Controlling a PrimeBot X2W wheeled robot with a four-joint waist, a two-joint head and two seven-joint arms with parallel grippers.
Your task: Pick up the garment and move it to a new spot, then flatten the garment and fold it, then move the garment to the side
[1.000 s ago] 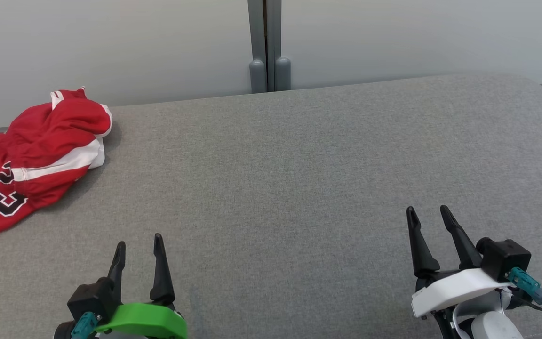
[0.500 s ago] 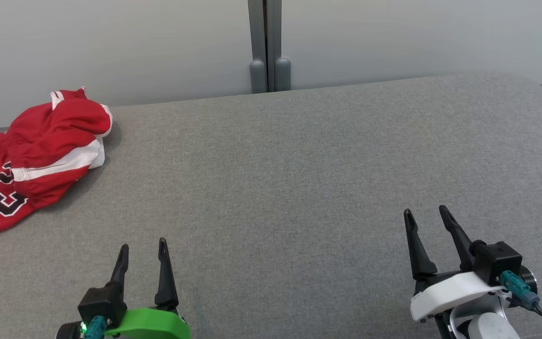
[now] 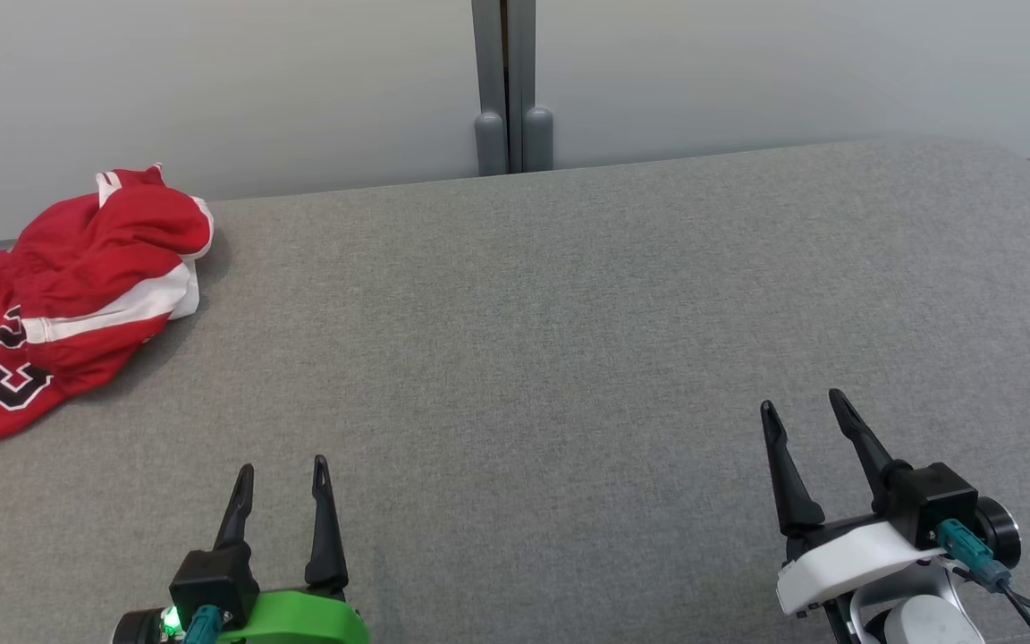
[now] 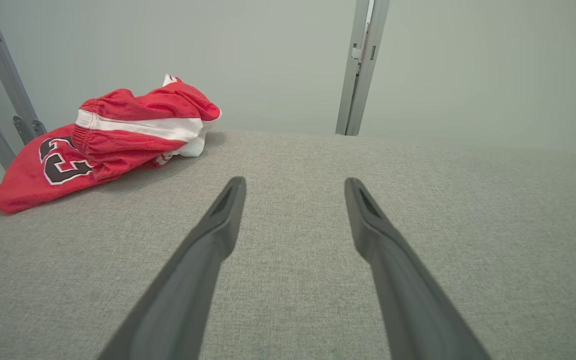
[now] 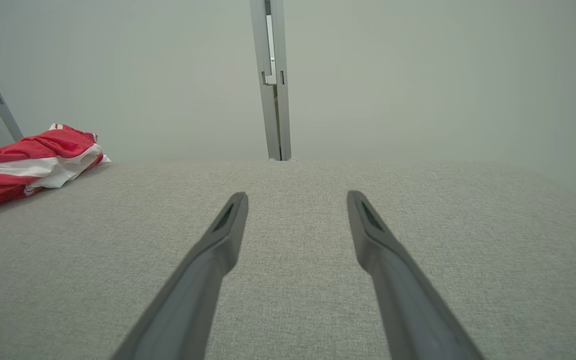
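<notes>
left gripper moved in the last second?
Yes. In the head view the left gripper has slid slightly right and back toward the robot, away from the garment, which stayed put.

Grey fabric surface (image 3: 569, 340) before pale wall panels (image 3: 747, 72).

I am seeing slightly glossy cloth in the garment (image 3: 77, 268), matt woven fabric covering the table (image 3: 569, 340), and smooth matt fingers (image 4: 208, 255).
</notes>
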